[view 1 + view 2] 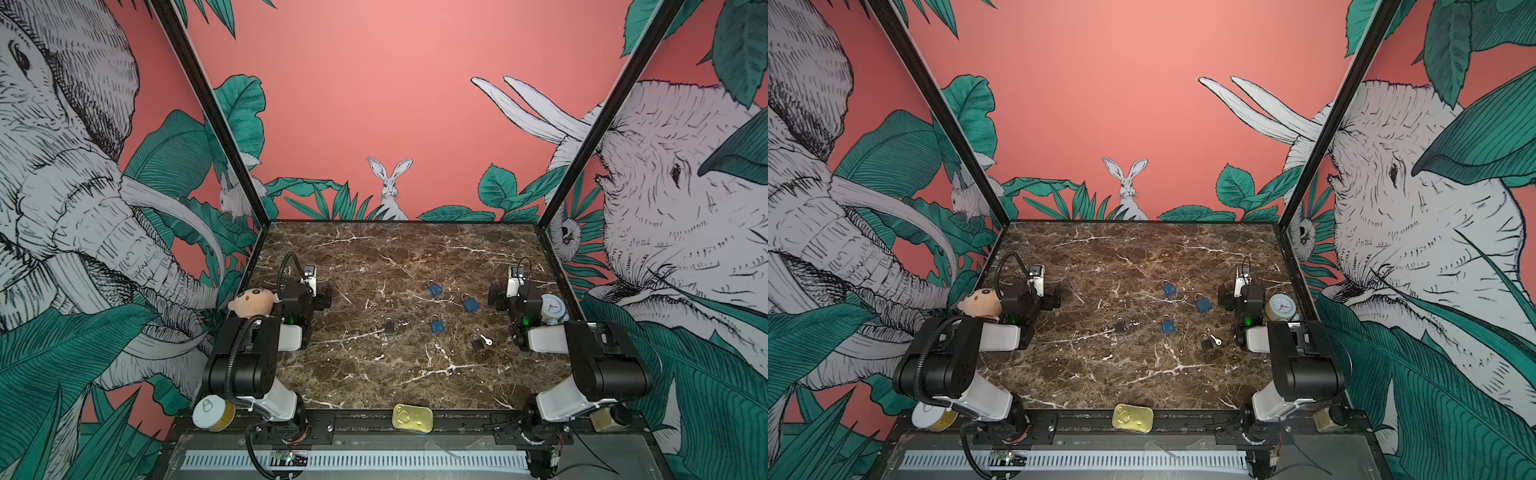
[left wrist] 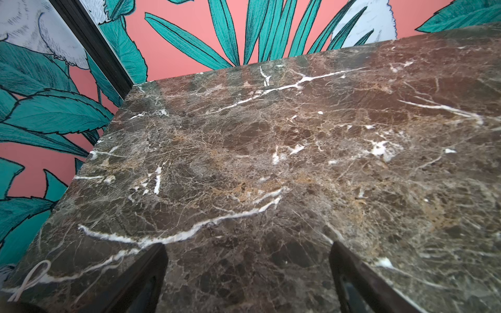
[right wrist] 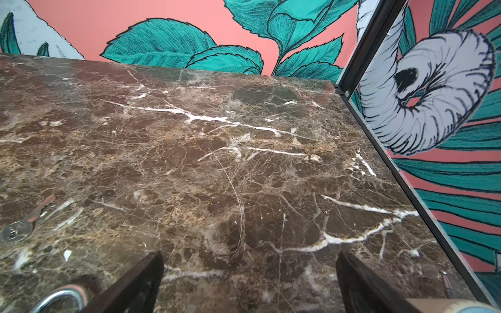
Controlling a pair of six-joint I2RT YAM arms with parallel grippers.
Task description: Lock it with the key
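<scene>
I see the key [image 1: 486,340] lying flat right of the centre of the worktop [image 1: 374,374], just beside the black padlock [image 1: 478,345]. Its long axis runs diagonally, far-left to near-right, and I cannot tell which end is the tip. My left gripper [image 2: 246,281] and right gripper [image 3: 249,284] gape wide, empty.

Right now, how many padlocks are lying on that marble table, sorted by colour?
Blue padlocks: 3
Dark padlocks: 2
Total: 5
</scene>
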